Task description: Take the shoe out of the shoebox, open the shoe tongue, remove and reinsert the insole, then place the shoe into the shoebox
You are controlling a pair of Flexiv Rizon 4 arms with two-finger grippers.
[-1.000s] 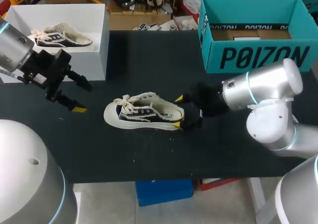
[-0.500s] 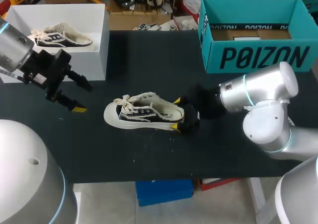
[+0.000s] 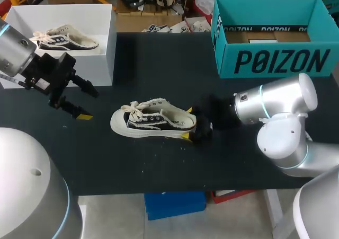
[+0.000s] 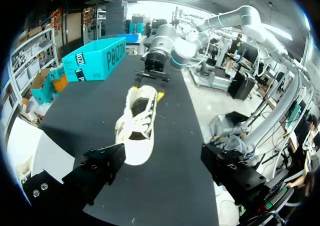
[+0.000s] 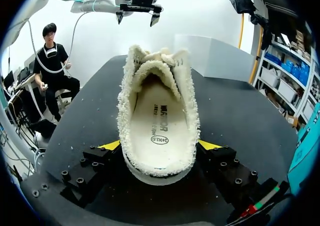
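Note:
A black low shoe (image 3: pixel 152 123) with cream fleece lining and white laces lies on its sole in the middle of the dark table (image 3: pixel 159 165), toe to the left. My right gripper (image 3: pixel 188 123) is at its heel, one finger on each side. In the right wrist view the heel of the shoe (image 5: pixel 159 131) fills the gap of the right gripper (image 5: pixel 160 147). The yellow fingertips (image 5: pixel 111 145) lie close beside the sole and I see no firm contact. The cream insole (image 5: pixel 159 123) lies inside. My left gripper (image 3: pixel 79 100) hovers open left of the toe, nothing between its fingers (image 4: pixel 100 167).
A white shoebox (image 3: pixel 106 48) at the back left holds a second matching shoe (image 3: pixel 66 40). A teal open box (image 3: pixel 275 59) stands at the back right. Bare table surface lies in front of the shoe.
My right gripper has slid a little leftward onto the heel and its fingers have drawn slightly closer together. The shoe and my left arm have stayed put.

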